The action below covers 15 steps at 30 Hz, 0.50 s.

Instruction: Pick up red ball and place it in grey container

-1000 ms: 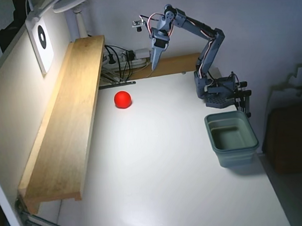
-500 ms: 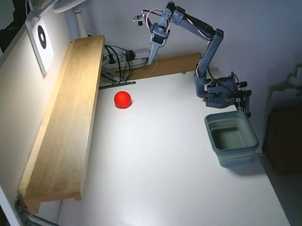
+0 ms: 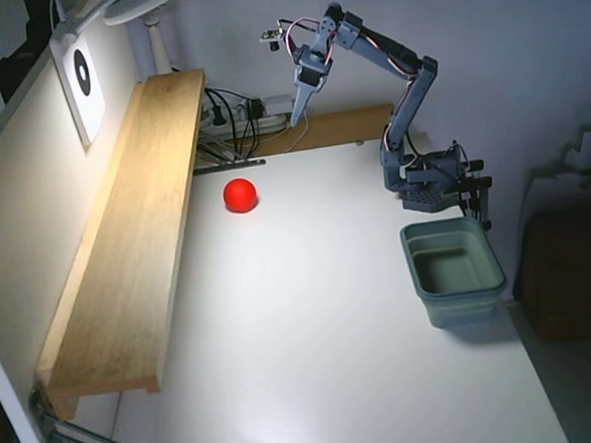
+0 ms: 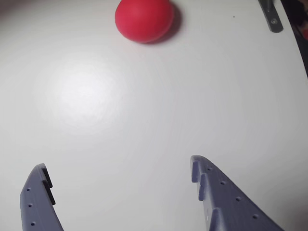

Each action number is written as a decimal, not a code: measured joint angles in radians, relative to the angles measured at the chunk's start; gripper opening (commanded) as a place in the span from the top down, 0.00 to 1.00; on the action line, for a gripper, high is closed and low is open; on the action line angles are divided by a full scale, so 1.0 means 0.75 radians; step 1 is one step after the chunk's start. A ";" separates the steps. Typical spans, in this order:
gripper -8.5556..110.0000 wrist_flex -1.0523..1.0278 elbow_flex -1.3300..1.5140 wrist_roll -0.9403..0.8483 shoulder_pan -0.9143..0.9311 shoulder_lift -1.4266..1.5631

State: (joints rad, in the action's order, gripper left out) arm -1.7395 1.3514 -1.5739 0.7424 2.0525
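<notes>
Hovering wide open and empty, the fingers point(image 4: 118, 180) should pinch the smooth, roll-prone red ball point(image 4: 144, 19) across its middle.

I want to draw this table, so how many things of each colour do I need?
Red: 1, the ball.
Grey: 1, the bin.
Blue-grey: 1, the arm with its open gripper.
Wood: 1, the shelf.
Total: 4.
</notes>
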 measured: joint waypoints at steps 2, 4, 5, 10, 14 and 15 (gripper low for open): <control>0.61 0.000 0.000 0.000 -0.002 0.000; 0.61 0.000 0.006 0.000 -0.002 0.000; 0.61 0.000 0.022 0.000 -0.002 0.014; 0.61 0.072 0.258 0.000 -0.002 0.121; 0.61 0.194 0.481 0.000 -0.002 0.211; 0.61 0.227 0.538 0.000 -0.002 0.235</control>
State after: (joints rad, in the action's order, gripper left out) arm -1.5693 1.7549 -1.5739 0.7409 2.2289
